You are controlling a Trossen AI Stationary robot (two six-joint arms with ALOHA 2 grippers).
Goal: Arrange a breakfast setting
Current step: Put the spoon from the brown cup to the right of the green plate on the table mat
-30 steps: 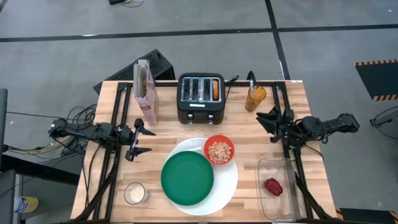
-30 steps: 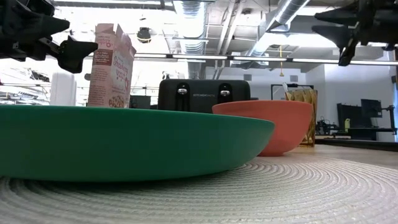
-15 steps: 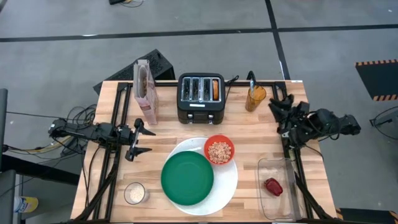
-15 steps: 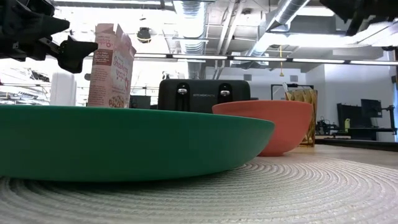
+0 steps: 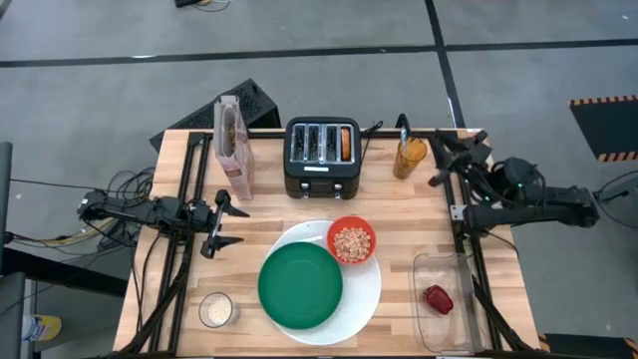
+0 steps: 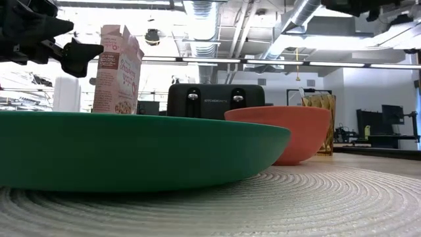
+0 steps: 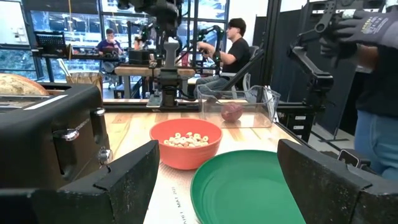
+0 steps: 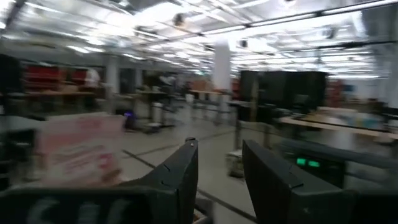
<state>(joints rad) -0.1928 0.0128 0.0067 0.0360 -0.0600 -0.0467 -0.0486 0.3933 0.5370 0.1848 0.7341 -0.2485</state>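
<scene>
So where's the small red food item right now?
In the high view, the small red food item lies inside the clear plastic tub at the table's front right corner, right of the white plate.

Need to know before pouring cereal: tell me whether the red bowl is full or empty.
Partly filled. The red bowl on the white plate holds pale cereal pieces, seen from above and in the left wrist view.

The left arm reaches in level from the table's left side, its left gripper [image 5: 223, 224] above the tabletop with fingers [image 7: 127, 180] spread wide apart, holding nothing. The right arm stretches across the table's far right corner, its right gripper [image 5: 451, 160] raised, fingers [image 8: 180, 171] parted by a narrow gap, holding nothing.
</scene>
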